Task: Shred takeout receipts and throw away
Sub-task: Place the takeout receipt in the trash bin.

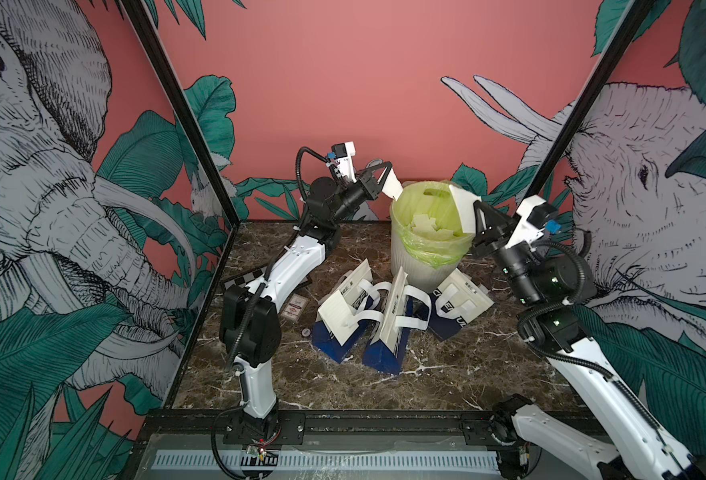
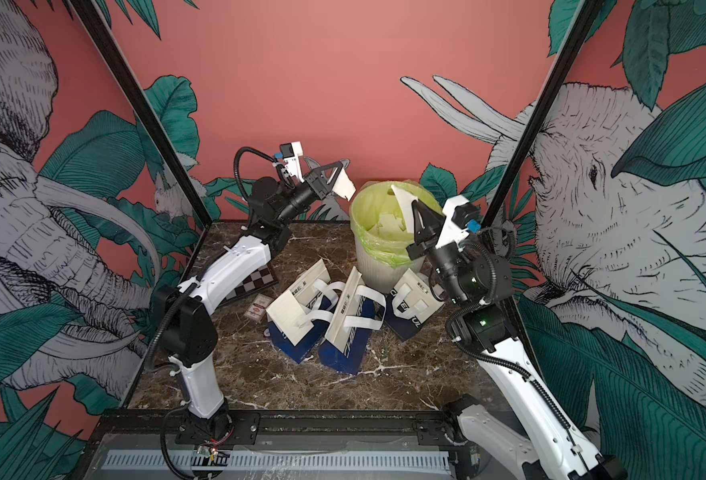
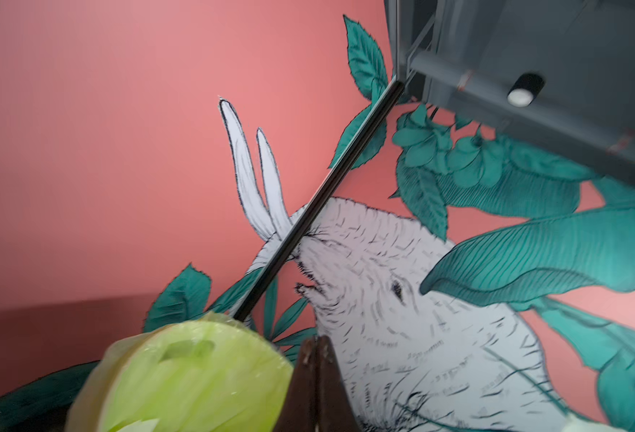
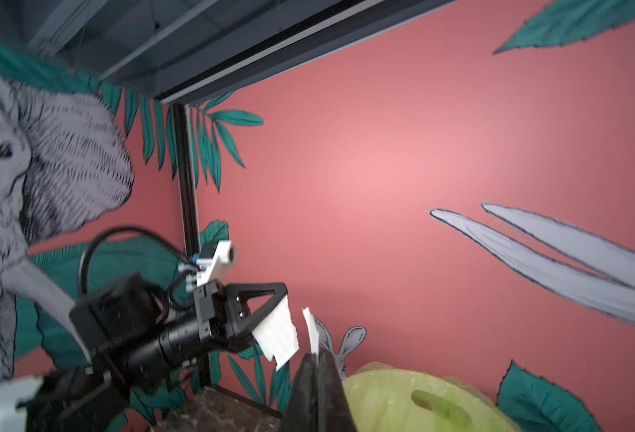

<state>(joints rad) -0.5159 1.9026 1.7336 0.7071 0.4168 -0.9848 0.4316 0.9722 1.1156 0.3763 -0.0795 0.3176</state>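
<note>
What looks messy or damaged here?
Three bags lie toppled on the table before the bin. The left fingers pinch one ragged paper scrap near its rim; the right fingers pinch a second scrap. More bits lie inside.

Bin [image 1: 424, 270] at 12 o'clock on the bench [image 1: 301, 382], receipt scraps [image 1: 426, 228] inside. Three tote bags [image 1: 343, 320] lie just at its 6, with the card [image 1: 297, 309] and checkerboard [image 1: 235, 284] at the bags' 9. Left end effector [image 1: 386, 170] holds the left receipt piece [image 1: 395, 185] just outside the rim at the bin's 10. Right end effector [image 1: 478, 206] holds the right receipt piece [image 1: 461, 208] over the rim at 3.
</note>
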